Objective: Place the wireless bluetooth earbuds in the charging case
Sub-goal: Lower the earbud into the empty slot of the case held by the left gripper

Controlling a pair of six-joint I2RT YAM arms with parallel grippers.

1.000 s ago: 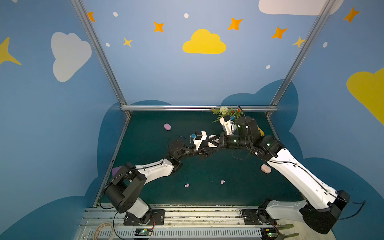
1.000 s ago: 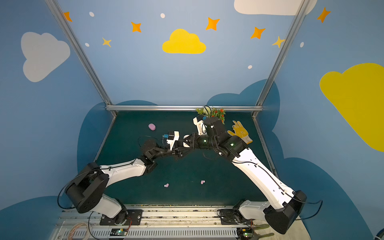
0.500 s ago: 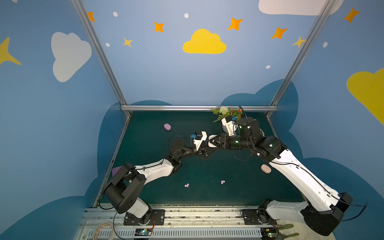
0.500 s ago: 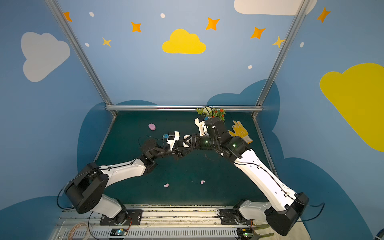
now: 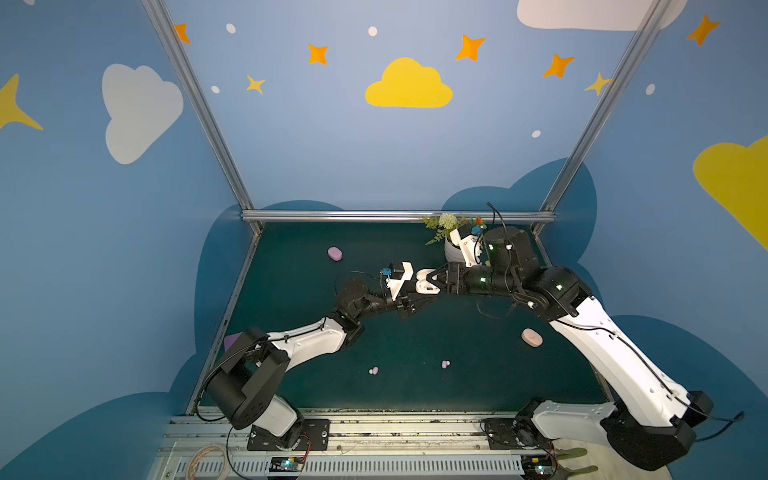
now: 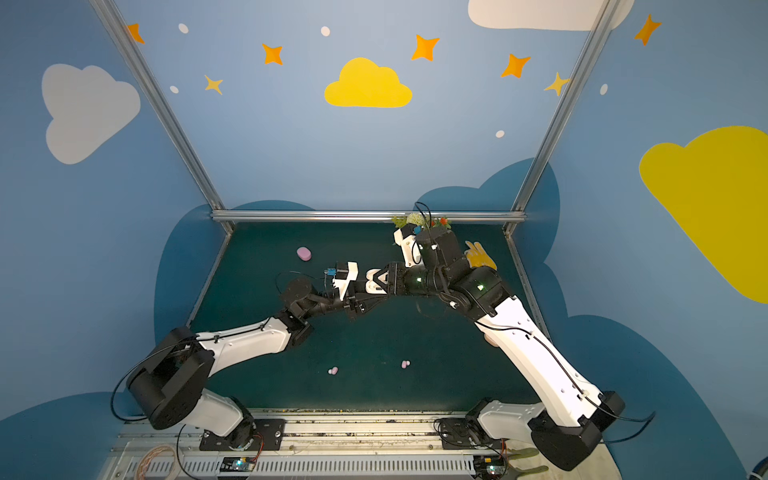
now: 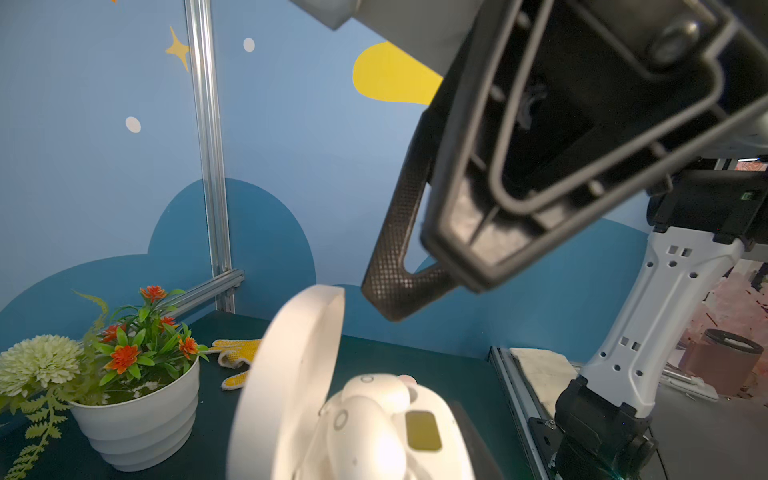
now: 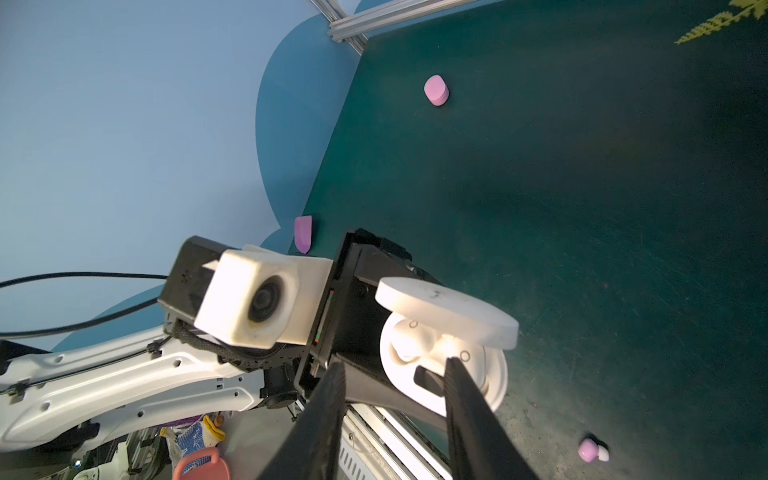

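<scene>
Visibly 3 cases (image 5: 335, 253); open white case (image 7: 291, 374) holds 2 white earbuds (image 7: 374, 395).

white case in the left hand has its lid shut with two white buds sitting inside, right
Not quite: the lid is open, not shut. The left wrist view shows it raised off the white case, which the left hand holds, with two white buds sitting inside.

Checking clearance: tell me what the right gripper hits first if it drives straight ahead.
Probably the open white charging case, held by the left gripper, just ahead of the right gripper; depth unclear.
</scene>
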